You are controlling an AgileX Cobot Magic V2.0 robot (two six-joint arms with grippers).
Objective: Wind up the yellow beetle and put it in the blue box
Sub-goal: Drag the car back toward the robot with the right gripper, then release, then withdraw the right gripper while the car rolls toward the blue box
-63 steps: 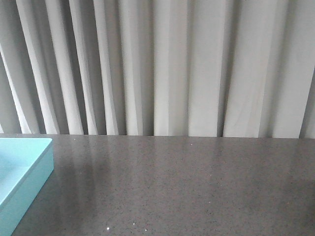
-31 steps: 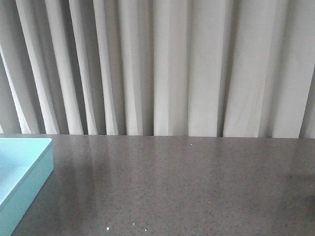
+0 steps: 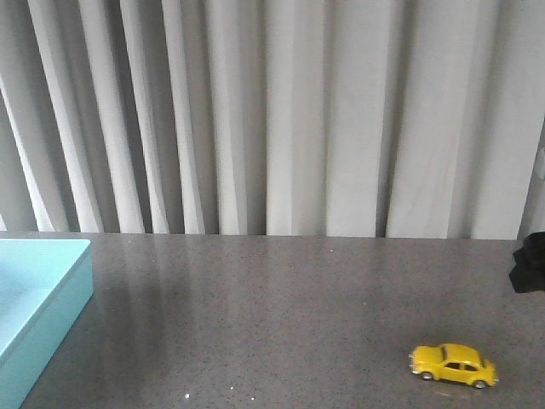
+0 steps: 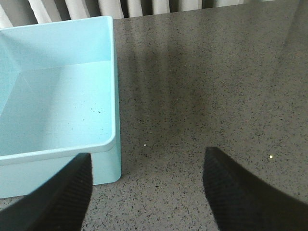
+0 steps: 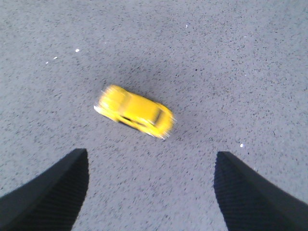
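The yellow beetle stands on its wheels on the dark speckled table at the front right. In the right wrist view the beetle is blurred and lies ahead of my right gripper, which is open and empty with its fingers wide apart. The blue box sits at the left edge of the table. In the left wrist view the blue box is empty, and my left gripper is open and empty just off its near corner.
The grey speckled table ends at a pleated white curtain at the back. A dark part of the right arm shows at the right edge of the front view.
The yellow beetle has come into the front view at the front right; it was absent in both earlier frames. A dark piece of the right arm has appeared at the right edge.
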